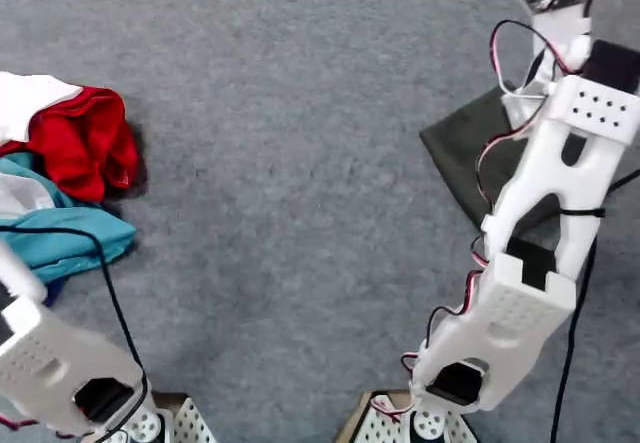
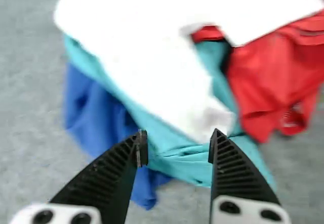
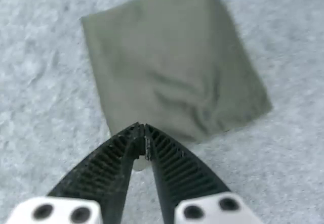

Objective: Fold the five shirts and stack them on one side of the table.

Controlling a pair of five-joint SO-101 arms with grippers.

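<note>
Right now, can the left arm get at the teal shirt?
Probably yes: the left gripper hangs open over the teal shirt, whose edge lies bare; the white shirt covers only part of it.

No readable text, labels, numbers or signs anywhere.

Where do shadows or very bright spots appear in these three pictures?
High view: the red shirt throws a dark shadow on the grey table beside it. Left wrist view: the white shirt is so bright that its folds hardly show. Right wrist view: soft shadows sit in the creases of the folded olive shirt.
</note>
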